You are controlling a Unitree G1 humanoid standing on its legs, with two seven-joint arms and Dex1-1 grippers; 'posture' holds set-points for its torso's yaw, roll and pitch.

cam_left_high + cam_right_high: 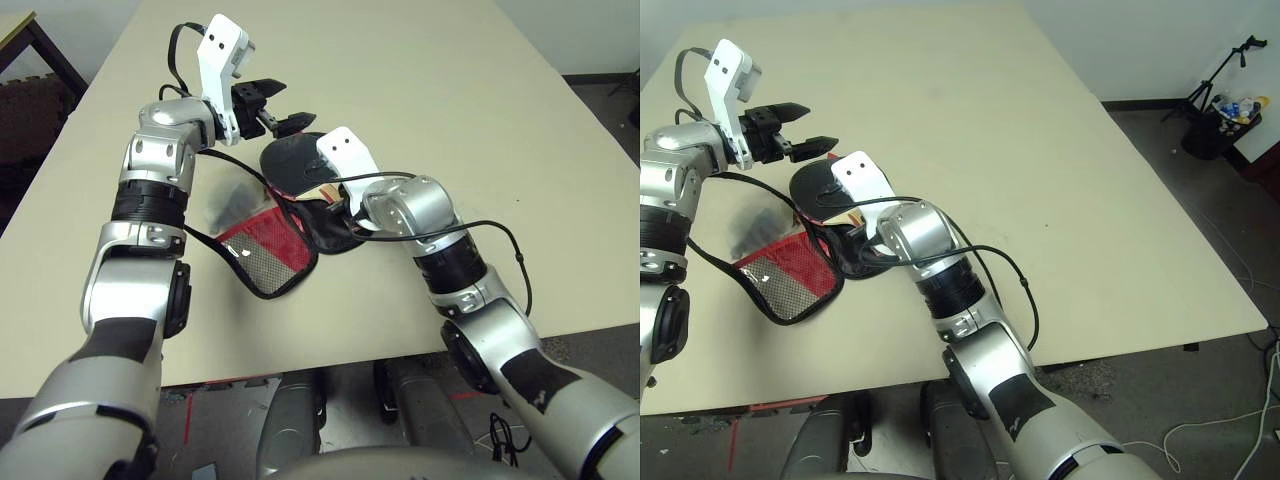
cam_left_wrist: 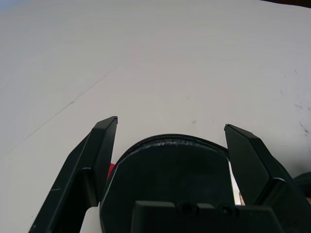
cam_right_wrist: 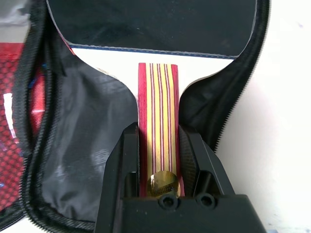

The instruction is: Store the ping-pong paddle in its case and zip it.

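From the head cameras, the right gripper sat low over the open case, whose red mesh flap lay thrown back toward the robot's left on the table. The ping-pong paddle lay ahead of that gripper, its black blade resting on the case's far half. The left gripper hovered just beyond the blade, above the table and touching nothing.

In the left wrist view, the left gripper's fingers stood wide apart with nothing between them, and the case's rounded end with its zipper rim lay directly below and between them.

In the right wrist view, the right gripper's fingers were clamped on either side of the paddle's striped wooden handle, with the blade straight ahead inside the unzipped case and black lining spread to both sides.

The insertion step appeared to be in hand, the paddle seated but not released. The next move would likely call for letting go of the handle, folding the red flap over the blade, then finding the zipper pull.
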